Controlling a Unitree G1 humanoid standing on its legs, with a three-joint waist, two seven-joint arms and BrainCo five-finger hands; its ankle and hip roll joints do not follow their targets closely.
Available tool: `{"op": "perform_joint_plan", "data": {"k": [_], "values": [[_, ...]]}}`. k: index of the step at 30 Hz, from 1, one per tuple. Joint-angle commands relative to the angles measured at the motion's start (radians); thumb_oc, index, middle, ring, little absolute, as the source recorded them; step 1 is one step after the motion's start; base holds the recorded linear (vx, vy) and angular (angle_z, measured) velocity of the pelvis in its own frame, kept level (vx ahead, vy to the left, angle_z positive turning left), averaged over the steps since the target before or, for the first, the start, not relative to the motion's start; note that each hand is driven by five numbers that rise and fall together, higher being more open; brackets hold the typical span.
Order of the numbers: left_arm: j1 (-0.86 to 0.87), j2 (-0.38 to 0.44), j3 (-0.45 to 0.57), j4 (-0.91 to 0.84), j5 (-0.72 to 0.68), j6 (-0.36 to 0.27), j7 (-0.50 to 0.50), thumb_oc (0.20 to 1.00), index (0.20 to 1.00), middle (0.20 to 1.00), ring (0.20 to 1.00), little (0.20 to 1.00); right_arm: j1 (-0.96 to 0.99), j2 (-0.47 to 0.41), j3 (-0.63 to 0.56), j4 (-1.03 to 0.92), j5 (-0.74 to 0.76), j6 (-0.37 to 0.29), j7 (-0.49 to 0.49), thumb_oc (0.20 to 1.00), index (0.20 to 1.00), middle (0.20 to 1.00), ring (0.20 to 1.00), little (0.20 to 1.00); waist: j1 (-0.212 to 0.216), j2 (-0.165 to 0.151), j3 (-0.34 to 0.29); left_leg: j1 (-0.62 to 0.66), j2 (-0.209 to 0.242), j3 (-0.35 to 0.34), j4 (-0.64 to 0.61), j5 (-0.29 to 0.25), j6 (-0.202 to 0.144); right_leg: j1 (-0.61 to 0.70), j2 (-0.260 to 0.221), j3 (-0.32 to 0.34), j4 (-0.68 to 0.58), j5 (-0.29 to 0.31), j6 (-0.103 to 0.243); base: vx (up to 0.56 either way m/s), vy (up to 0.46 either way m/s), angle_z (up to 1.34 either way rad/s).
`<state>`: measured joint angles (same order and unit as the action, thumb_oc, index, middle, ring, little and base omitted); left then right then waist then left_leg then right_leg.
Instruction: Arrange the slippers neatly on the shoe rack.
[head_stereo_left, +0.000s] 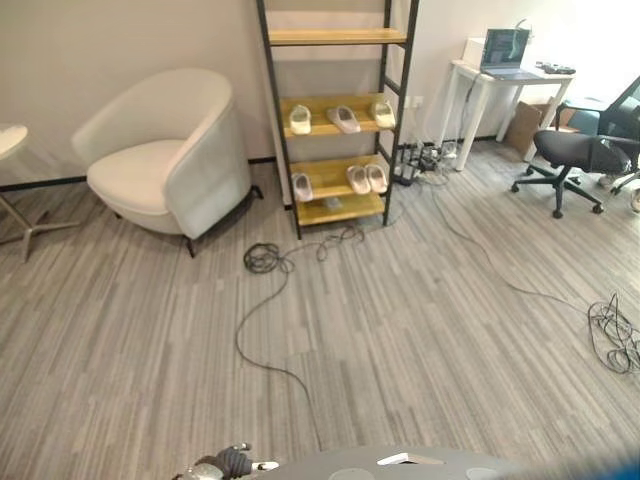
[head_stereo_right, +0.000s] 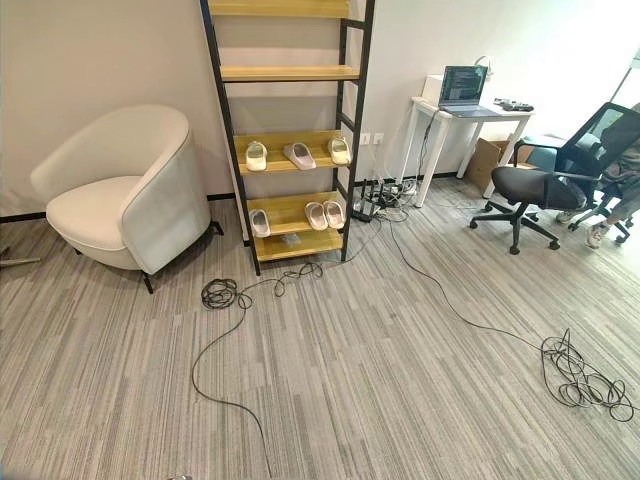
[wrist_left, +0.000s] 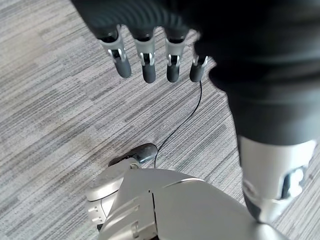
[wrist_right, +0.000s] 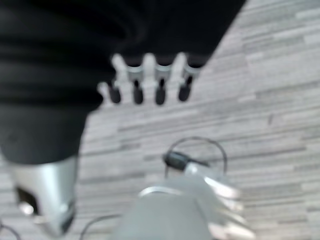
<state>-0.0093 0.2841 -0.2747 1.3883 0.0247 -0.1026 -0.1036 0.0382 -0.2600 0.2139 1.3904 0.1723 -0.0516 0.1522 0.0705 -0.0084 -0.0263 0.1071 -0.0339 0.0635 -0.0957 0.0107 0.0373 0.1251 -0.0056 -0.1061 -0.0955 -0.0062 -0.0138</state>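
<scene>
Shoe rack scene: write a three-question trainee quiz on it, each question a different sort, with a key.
1. True or false: the left hand holds a slipper.
2. How many slippers lie on the shoe rack in all?
   A. four
   B. six
   C. eight
3. Fill in: left of the rack stands a white ______.

Key:
1. False; its fingers hang straight over bare carpet, as do those of the right hand.
2. B, three on each of two shelves.
3. Armchair.

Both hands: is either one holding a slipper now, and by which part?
Nothing is held. The left hand and the right hand hang open above the carpet; the slippers lie on the shoe rack.
</scene>
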Motion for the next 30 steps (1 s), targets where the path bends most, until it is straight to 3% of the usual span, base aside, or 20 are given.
{"op": "perform_joint_plan", "data": {"k": [1, 25, 28, 29, 30], "values": [[-0.064, -0.054, -0.042, 0.042, 0.035, -0.025, 0.005, 1.0, 1.0, 1.0, 1.0, 1.0, -0.04, -0.02, 0.013, 0.028, 0.001, -0.02, -0.004, 1.0, 1.0, 1.0, 1.0, 1.0, 0.009, 0.019, 0.013, 0.013, 0.003, -0.038, 0.008, -0.048, -0.028, -0.012, -0.028, -0.029, 0.038, -0.027, 0.066, 0.0, 0.0, 0.0], [-0.07, -0.068, -0.065, 0.031, 0.02, -0.028, -0.001, 1.0, 1.0, 1.0, 1.0, 1.0, -0.046, -0.044, -0.01, 0.023, 0.043, -0.025, 0.002, 1.0, 1.0, 1.0, 1.0, 1.0, -0.01, 0.034, 0.046, 0.003, 0.04, -0.033, 0.019, -0.03, -0.052, -0.027, 0.001, -0.024, 0.055, -0.049, 0.041, -0.01, -0.045, 0.01], [-0.07, -0.069, -0.065, 0.03, 0.01, -0.029, -0.002, 1.0, 1.0, 1.0, 1.0, 1.0, -0.047, -0.039, 0.004, 0.027, 0.027, -0.024, 0.004, 1.0, 1.0, 1.0, 1.0, 1.0, -0.012, 0.031, 0.058, -0.017, 0.062, -0.025, 0.067, -0.044, -0.064, -0.037, 0.012, -0.009, 0.074, -0.059, 0.029, -0.01, -0.126, 0.01], [-0.075, -0.068, -0.064, 0.029, 0.002, -0.025, -0.002, 1.0, 1.0, 1.0, 1.0, 1.0, -0.05, -0.038, 0.013, 0.029, 0.016, -0.022, 0.005, 1.0, 1.0, 1.0, 1.0, 1.0, -0.008, 0.02, 0.08, -0.062, 0.076, -0.018, 0.165, -0.065, -0.076, -0.044, 0.02, 0.01, 0.096, -0.07, 0.017, -0.03, -0.094, 0.02], [-0.075, -0.067, -0.064, 0.029, 0.002, -0.025, -0.002, 1.0, 1.0, 1.0, 1.0, 1.0, -0.051, -0.038, 0.013, 0.029, 0.016, -0.022, 0.005, 1.0, 1.0, 1.0, 1.0, 1.0, -0.008, 0.02, 0.079, -0.066, 0.077, -0.018, 0.171, -0.068, -0.076, -0.046, 0.02, 0.01, 0.097, -0.07, 0.017, -0.07, -0.223, 0.02]]}}
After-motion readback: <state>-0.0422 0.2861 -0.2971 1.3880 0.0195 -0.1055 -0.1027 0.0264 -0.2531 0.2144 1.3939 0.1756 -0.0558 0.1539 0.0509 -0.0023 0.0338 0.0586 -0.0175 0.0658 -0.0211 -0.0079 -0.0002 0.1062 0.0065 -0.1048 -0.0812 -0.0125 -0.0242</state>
